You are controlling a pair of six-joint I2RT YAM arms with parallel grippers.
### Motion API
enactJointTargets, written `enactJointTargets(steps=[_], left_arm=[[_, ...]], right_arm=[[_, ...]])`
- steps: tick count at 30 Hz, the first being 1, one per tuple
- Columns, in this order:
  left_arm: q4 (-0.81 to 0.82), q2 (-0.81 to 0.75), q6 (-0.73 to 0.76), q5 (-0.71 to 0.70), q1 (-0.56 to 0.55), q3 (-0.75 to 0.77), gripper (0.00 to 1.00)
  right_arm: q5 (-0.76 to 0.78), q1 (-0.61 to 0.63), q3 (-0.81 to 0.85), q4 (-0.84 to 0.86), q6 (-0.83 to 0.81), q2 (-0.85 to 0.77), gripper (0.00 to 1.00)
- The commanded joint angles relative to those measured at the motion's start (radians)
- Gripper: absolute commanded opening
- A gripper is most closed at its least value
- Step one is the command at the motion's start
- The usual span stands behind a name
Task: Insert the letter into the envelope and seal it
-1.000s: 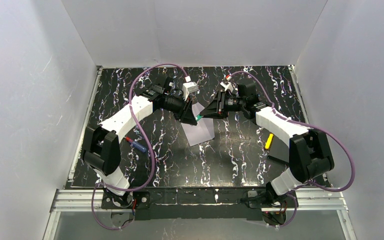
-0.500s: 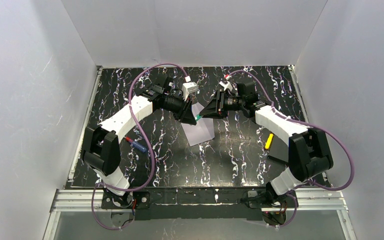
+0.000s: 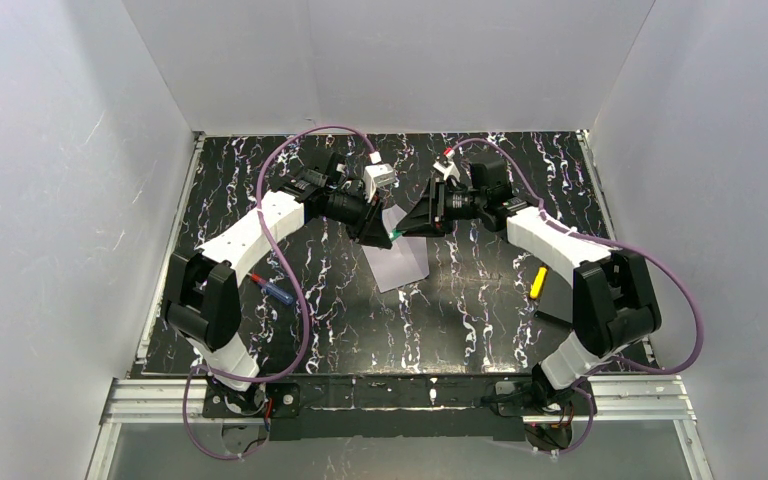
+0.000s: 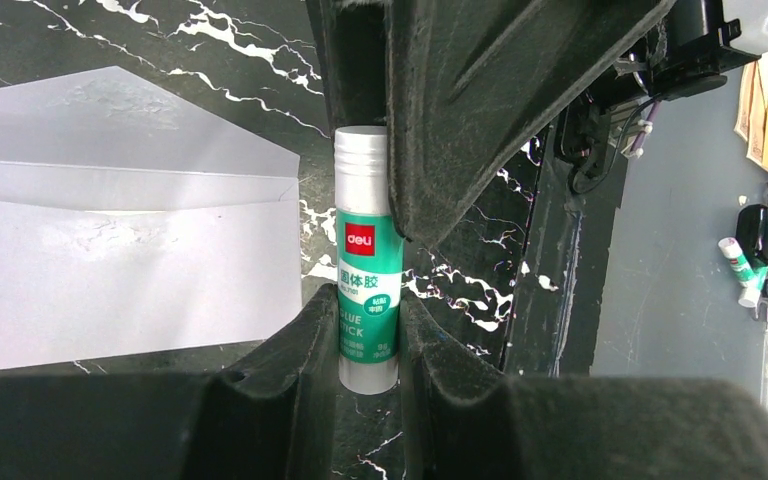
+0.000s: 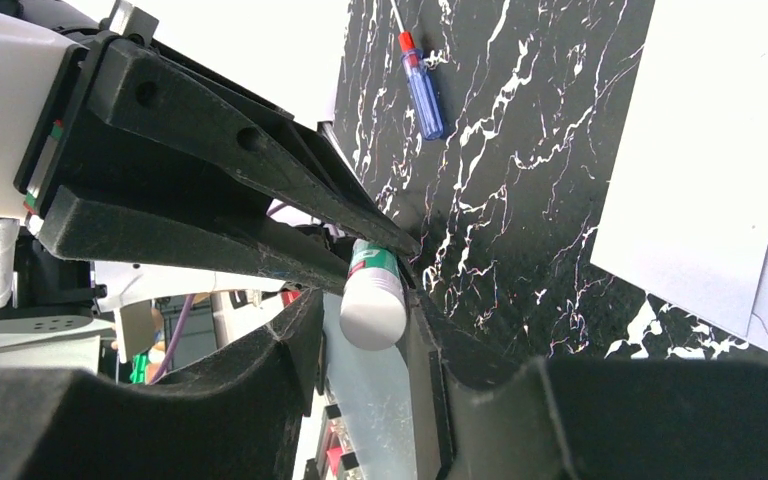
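The pale envelope (image 3: 398,258) lies flat on the black marble table, its flap open (image 4: 110,290) (image 5: 720,150). The letter does not show in any view. High above the envelope, my left gripper (image 3: 388,236) (image 4: 368,298) is shut on the lower body of a green and white glue stick (image 4: 367,270) (image 3: 396,233). My right gripper (image 3: 405,230) (image 5: 363,305) faces it, its jaws open around the stick's white cap end (image 5: 373,300). A gap shows between the cap and one finger. The cap's tip shows beside the right fingers in the left wrist view.
A blue screwdriver with a red tip (image 3: 275,291) (image 5: 423,95) lies left of the envelope. A yellow marker (image 3: 538,282) and a flat black rectangle (image 3: 560,300) lie at the right. White walls enclose the table on three sides.
The right gripper's jaws have widened around the cap end, and the right arm has shifted slightly towards the back. The left gripper and glue stick have stayed put.
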Motion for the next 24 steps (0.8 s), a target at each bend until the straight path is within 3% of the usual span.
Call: enactJointTargets(steps=[1,4,8,10,11,15,16,21,23,24], left_arm=[[-0.019,-0.057,0.044,0.042,0.003,-0.005,0.00],[-0.021,-0.062,0.067,0.054,0.003,-0.006,0.00],[-0.030,-0.060,0.079,0.028,0.003,-0.004,0.00],[-0.046,-0.054,0.076,0.006,0.003,0.005,0.00],[-0.044,-0.051,0.063,-0.006,0.003,0.008,0.01],[0.000,-0.045,0.001,0.005,0.003,0.009,0.36],[0.015,-0.042,-0.007,0.015,0.003,0.007,0.39],[0.044,-0.021,-0.033,0.033,0.002,0.007,0.40],[0.045,-0.018,-0.031,0.019,0.003,0.008,0.32],[0.047,-0.018,-0.028,0.021,0.003,0.005,0.22]], right_arm=[[-0.035,0.009,0.052,0.009,-0.014,0.012,0.44],[-0.035,0.012,0.055,0.005,-0.016,0.018,0.38],[-0.031,0.012,0.057,0.009,-0.015,0.017,0.08],[-0.026,0.012,0.057,0.012,-0.013,0.011,0.01],[-0.027,0.012,0.057,0.016,-0.012,0.009,0.01],[-0.042,0.012,0.043,0.060,0.017,0.001,0.01],[-0.046,0.012,0.039,0.068,0.023,-0.001,0.01],[-0.057,0.014,0.035,0.068,0.025,-0.002,0.01],[-0.057,0.014,0.036,0.063,0.025,-0.002,0.01],[-0.056,0.015,0.037,0.061,0.026,-0.001,0.01]])
